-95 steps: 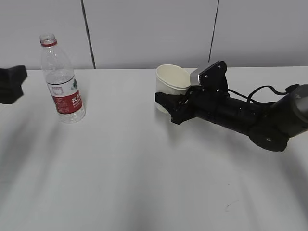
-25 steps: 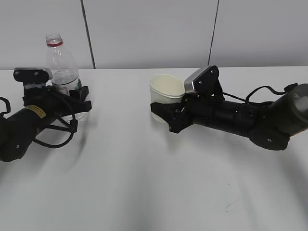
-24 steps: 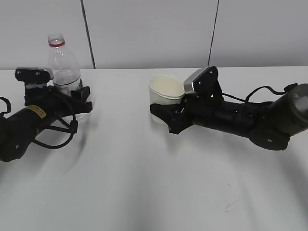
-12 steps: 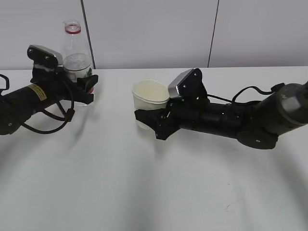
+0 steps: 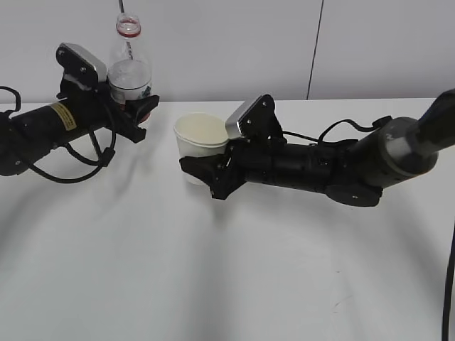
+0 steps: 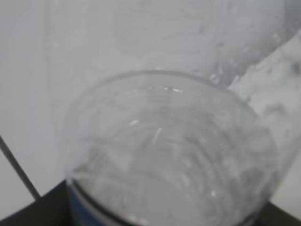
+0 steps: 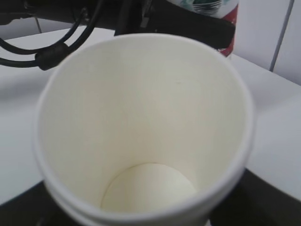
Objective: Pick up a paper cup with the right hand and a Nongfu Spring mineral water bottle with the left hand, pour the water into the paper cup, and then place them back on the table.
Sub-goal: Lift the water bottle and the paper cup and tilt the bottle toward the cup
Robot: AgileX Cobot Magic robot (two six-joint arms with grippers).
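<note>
My right gripper [image 5: 206, 170] is shut on the cream paper cup [image 5: 200, 139] and holds it upright, off the white table [image 5: 227, 270], left of centre. The right wrist view looks down into the cup [image 7: 146, 127], which is empty. My left gripper [image 5: 135, 114] is shut on the Nongfu Spring mineral water bottle [image 5: 129, 67] and holds it upright and raised at the far left, its open red-ringed neck at the top. The bottle [image 6: 169, 150] fills the left wrist view, clear and blurred; the black fingers show blurred in the bottom corners there. Bottle and cup are apart, the bottle to the cup's left and higher.
A grey panelled wall [image 5: 284, 42] runs behind the table. Black cables [image 5: 341, 128] trail over the right arm. A loop of cable [image 5: 71, 170] hangs under the left arm. A small dark scuff [image 5: 340, 304] marks the front right of the table.
Both arms have lifted their objects off the table. The bottle has risen and moved right. The cup has moved left toward the bottle.
</note>
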